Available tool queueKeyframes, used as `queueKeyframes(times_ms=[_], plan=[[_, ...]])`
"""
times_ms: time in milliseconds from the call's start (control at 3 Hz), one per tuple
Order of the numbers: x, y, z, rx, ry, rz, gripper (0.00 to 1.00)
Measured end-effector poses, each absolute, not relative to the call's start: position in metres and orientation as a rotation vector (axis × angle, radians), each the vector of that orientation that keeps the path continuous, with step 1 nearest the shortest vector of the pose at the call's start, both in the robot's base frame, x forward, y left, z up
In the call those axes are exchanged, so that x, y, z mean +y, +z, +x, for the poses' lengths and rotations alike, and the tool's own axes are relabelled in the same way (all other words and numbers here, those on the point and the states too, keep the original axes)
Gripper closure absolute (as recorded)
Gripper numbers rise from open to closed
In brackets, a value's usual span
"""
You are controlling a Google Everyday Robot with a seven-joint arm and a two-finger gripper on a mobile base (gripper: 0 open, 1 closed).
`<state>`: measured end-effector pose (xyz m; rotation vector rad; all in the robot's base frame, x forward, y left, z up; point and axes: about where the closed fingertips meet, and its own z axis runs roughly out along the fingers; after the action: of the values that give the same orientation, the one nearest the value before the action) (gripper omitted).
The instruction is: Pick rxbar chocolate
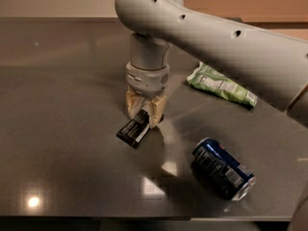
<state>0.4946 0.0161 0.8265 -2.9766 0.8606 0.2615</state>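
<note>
The rxbar chocolate [133,130] is a small flat black wrapper with white print, lying on the dark grey table [62,95] left of centre. My gripper [143,114] points straight down over its far end. The two tan fingers [131,105] stand on either side of that end and are closed against it. The near end of the bar sticks out toward the lower left. The white arm comes in from the upper right and hides the table behind it.
A blue soda can [222,168] lies on its side at the lower right. A green-and-white snack bag [221,84] lies at the right, behind the arm. The table's front edge runs along the bottom of the view.
</note>
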Motion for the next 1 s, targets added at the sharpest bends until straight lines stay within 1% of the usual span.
queueKeyframes(times_ms=[333,1000], plan=[[0.007,0.843,0.500,0.915,0.254,-2.913,1.00],[-0.018,0.908,0.510,1.093,0.245,-2.718,1.00]])
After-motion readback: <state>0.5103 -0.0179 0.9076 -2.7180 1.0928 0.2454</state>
